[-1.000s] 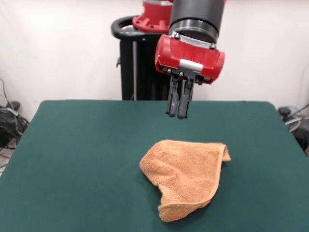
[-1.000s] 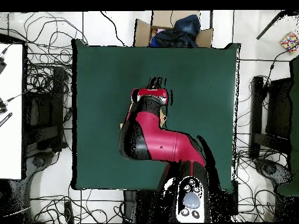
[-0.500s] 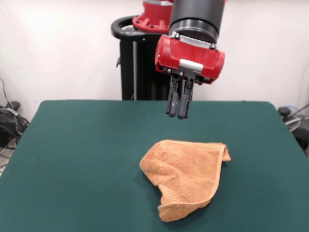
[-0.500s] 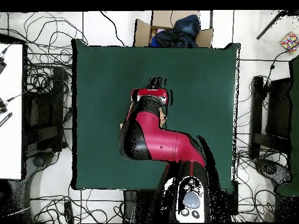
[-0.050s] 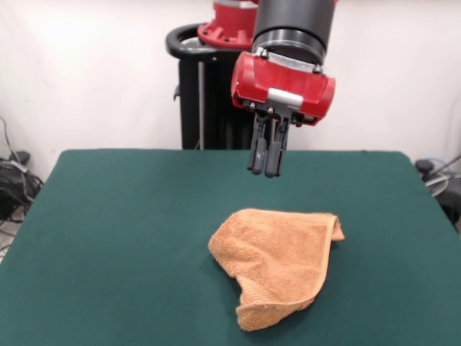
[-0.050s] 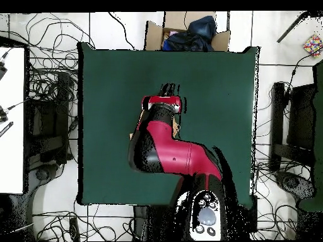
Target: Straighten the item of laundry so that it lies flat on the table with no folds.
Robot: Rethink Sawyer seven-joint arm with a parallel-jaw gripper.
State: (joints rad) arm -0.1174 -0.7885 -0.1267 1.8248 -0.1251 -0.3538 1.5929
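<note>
The orange towel (image 5: 277, 261) lies crumpled on the green surface (image 5: 130, 238), folded over itself with a hemmed edge curling at its near corner. The gripper (image 5: 265, 173) hangs in the air above the towel's near edge, clear of the cloth, its two dark fingers (image 5: 256, 155) pressed together and holding nothing. From overhead the arm (image 6: 165, 148) hides almost all of the towel.
</note>
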